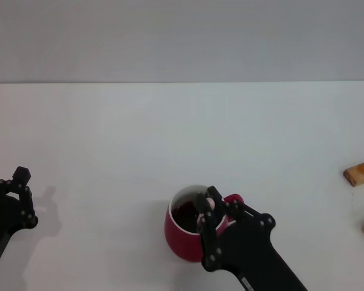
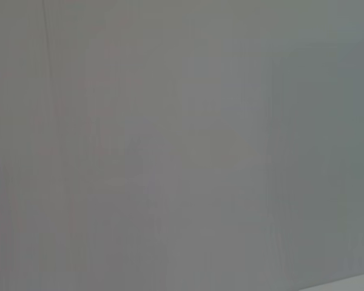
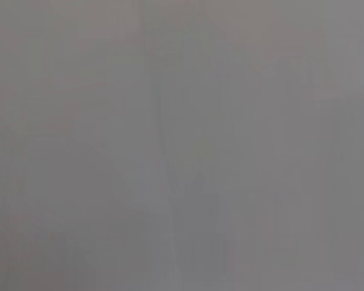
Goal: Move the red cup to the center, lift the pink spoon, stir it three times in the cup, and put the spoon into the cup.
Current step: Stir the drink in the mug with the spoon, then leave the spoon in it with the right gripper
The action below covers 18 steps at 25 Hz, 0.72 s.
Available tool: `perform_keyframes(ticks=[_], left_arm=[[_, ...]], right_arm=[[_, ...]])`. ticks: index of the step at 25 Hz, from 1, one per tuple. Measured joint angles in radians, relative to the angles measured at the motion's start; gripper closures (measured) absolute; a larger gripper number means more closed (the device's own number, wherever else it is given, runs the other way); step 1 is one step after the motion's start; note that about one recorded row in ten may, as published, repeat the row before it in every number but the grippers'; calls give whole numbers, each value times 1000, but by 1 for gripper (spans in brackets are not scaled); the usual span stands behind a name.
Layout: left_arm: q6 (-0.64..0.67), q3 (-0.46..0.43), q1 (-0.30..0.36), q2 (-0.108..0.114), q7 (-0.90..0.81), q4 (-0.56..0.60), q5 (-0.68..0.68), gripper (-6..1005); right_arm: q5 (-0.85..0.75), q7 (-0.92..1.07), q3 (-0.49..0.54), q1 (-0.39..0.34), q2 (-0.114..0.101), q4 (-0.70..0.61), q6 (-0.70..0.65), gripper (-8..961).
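Jaws of the left gripper (image 1: 21, 182) sat idle at the bench's (image 1: 109, 133) left edge; they were closed. Right of it, the red cup (image 1: 181, 237) stood near the front middle, holding dark liquid. Over its rim, the right gripper (image 1: 207, 209) pinched the pink spoon (image 1: 210, 202). Light and slim, the spoon probably needs a firm handle grip. Both wrist views showed only blank grey.

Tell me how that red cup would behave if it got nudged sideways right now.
The red cup holds dark liquid, so a quick shove would probably slosh it. Its rounded body looks stable, likelier to slide than tip. The right claw sits over its rim, so that might catch.
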Motion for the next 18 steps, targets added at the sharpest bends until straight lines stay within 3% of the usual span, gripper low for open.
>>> perform_keyframes(ticks=[8,15,18], left_arm=[[6,0,14,0,0,-1,2,1000],[7,0,21,0,1,-6,1,1000],[15,0,23,0,1,-8,-2,1000]], right_arm=[[13,0,40,90,4,-40,29,927],[14,0,85,99,-3,-81,28,927],[14,-1,90,61,-11,-85,15,928]])
